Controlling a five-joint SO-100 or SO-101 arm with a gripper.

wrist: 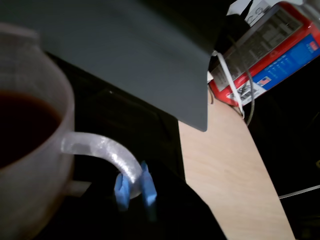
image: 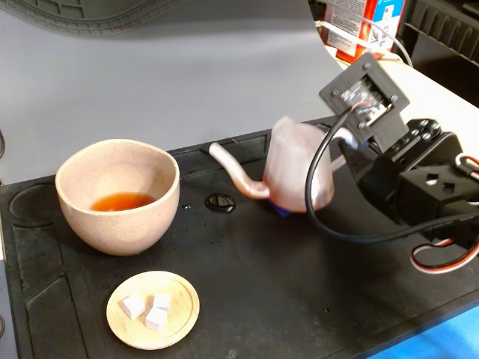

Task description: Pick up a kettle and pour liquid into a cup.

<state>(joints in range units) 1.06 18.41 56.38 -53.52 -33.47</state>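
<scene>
The pinkish-white ribbed kettle (image: 296, 168) is at the middle right of the black mat (image: 284, 299), blurred, its thin spout (image: 238, 176) pointing left toward the cup. I cannot tell if it rests on the mat. My gripper (wrist: 134, 190) is shut on the kettle's loop handle (wrist: 100, 149), one blue pad (wrist: 121, 191) on each side. In the fixed view the blue tips of the gripper (image: 281, 211) show at the handle, right of the kettle. The kettle (wrist: 30, 170) holds dark liquid (wrist: 20, 125). The beige-pink cup (image: 117, 217) stands at left with reddish-brown liquid (image: 122, 201) in its bottom.
A small puddle (image: 219, 201) lies on the mat between spout and cup. A wooden saucer (image: 179, 321) with three white cubes sits in front of the cup. A red and blue box (image: 367, 22) stands on the pale table (wrist: 225, 170) at the back right.
</scene>
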